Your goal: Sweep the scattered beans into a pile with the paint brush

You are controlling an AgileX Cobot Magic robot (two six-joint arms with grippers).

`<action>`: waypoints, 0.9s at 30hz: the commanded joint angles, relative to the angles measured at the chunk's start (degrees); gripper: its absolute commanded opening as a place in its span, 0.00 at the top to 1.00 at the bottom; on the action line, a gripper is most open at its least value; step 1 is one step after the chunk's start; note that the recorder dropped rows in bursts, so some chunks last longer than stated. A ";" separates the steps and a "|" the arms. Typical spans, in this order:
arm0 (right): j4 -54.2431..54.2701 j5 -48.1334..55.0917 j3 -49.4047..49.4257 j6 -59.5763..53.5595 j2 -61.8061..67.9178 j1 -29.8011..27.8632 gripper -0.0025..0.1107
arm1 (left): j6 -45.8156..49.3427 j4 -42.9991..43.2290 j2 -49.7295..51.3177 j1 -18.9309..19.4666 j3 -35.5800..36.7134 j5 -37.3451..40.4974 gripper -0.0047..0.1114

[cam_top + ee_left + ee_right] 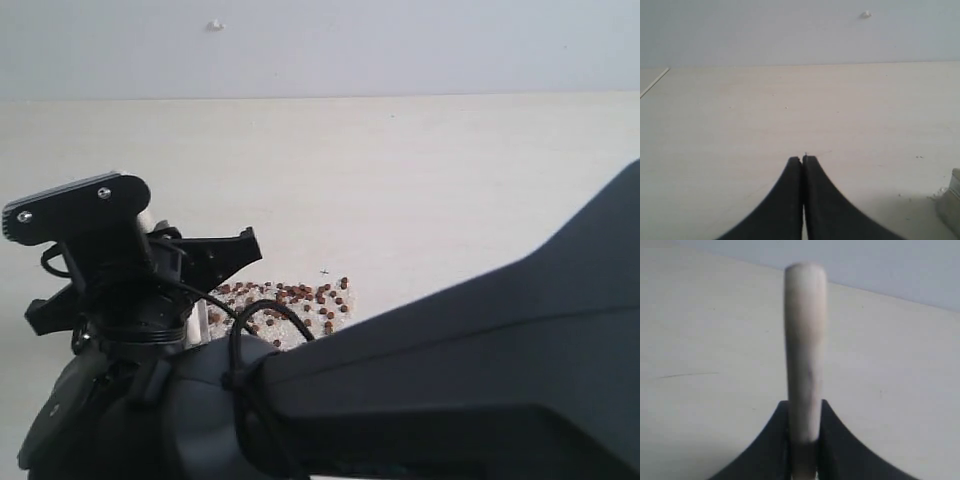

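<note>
Dozens of beans lie bunched lower centre on the table; right gripper clamps the paint brush handle, left gripper sits fully closed.

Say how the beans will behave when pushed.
The beans look small and round, so they will probably roll and scatter rather than slide. They lie loose on a smooth table, so light strokes likely suffice.
</note>
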 commanded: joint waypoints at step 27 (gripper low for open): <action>-6.75 -7.33 -9.28 3.98 -0.20 -3.40 0.98 | 0.14 -0.35 -0.23 -0.12 0.00 -0.16 0.96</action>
